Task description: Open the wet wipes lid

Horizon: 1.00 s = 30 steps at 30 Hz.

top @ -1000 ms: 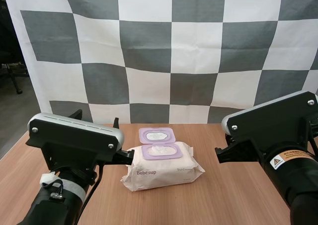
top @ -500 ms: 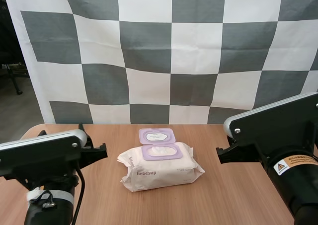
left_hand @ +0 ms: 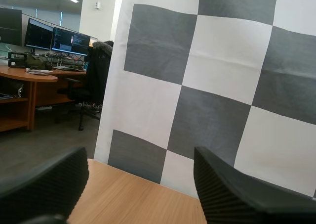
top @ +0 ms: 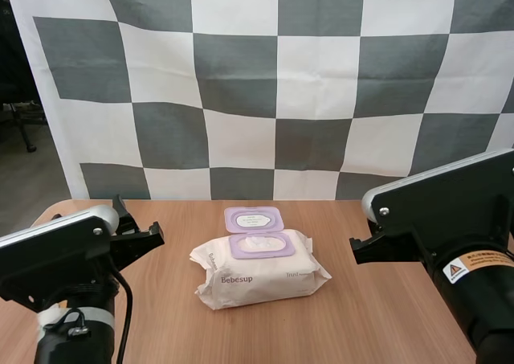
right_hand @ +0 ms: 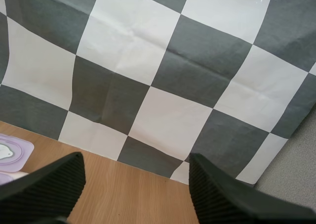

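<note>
1. pack of wet wipes (top: pixel 261 269): lies flat near the middle of the table (top: pixel 385 308), printed front face toward the arms' bases. the wrapper is pale pink, with "bebesup" printed on the near side.

2. lid (top: pixel 254 218): purple, already flipped open. it is hinged back on the far side of the pack, inner face up. it appears to lie close to the table top, but the high view does not show whether it touches the wood.

3. opening (top: pixel 261 245): a purple oval frame on top of the pack, uncovered. a white wipe (top: pixel 260 243) shows inside it.

4. left gripper (left_hand: pixel 140 157): released. its two black fingers (left_hand: pixel 44 184) stand wide apart with ribbed inner faces turned to each other and nothing between them. in the high view it sits to the left of the pack, apart from it, above the table's left part.

5. right gripper (right_hand: pixel 136 159): released. its fingers (right_hand: pixel 222 194) are spread with only bare table between them. in the high view it sits to the right of the pack, apart from it. the right wrist view shows an edge of the open lid beside one finger, not touching it.
</note>
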Motion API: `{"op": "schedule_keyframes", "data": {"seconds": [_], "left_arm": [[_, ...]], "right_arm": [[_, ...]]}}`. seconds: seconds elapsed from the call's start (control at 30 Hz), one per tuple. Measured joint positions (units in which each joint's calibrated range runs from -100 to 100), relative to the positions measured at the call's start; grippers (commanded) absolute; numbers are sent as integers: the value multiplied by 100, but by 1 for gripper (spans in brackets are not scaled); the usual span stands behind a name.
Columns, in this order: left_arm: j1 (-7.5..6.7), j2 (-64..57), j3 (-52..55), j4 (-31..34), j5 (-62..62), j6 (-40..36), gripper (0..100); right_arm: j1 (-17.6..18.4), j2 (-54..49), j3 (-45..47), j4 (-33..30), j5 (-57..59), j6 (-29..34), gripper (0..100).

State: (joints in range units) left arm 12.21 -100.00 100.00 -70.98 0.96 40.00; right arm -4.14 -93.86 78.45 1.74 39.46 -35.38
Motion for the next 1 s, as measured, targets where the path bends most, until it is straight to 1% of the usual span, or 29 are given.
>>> {"op": "schedule_keyframes", "data": {"seconds": [0.03, 0.07, 0.17, 0.2, 0.23, 0.33, 0.43, 0.7, 0.8, 0.87, 1.0], "left_arm": [[0, 0, 0, 69, 0, -54, 100], [0, 0, 0, 360, 3, -299, 100], [0, 0, 0, 607, 18, -519, 100], [0, 0, 0, 1177, 18, -891, 100], [0, 0, 0, 1572, 86, -1357, 100], [0, 0, 0, 2074, 389, -1793, 100], [0, 0, 0, 2613, 956, -2261, 100], [0, 0, 0, 3895, 1789, -3381, 100], [-68, 0, 0, 4460, 2382, -3880, 100], [-139, 0, 0, 4827, 2734, -4183, 100], [-150, 0, 0, 5431, 2933, -4718, 100]], "right_arm": [[0, 0, 0, 0, 0, 0, 100], [0, 0, 0, 0, 0, 0, 100], [0, 0, 0, 0, 0, 0, 100], [0, -14, 0, 0, 0, 0, 100], [0, -60, 0, 0, 0, 0, 100], [0, -279, 0, 0, 0, 0, 100], [0, -575, 0, 11, 0, 0, 100], [85, -614, 14, 15, -193, 0, 100], [104, -614, 14, 15, -193, 0, 100], [104, -614, 14, 15, -193, 0, 100], [104, -614, 14, 15, -193, 0, 100]]}}
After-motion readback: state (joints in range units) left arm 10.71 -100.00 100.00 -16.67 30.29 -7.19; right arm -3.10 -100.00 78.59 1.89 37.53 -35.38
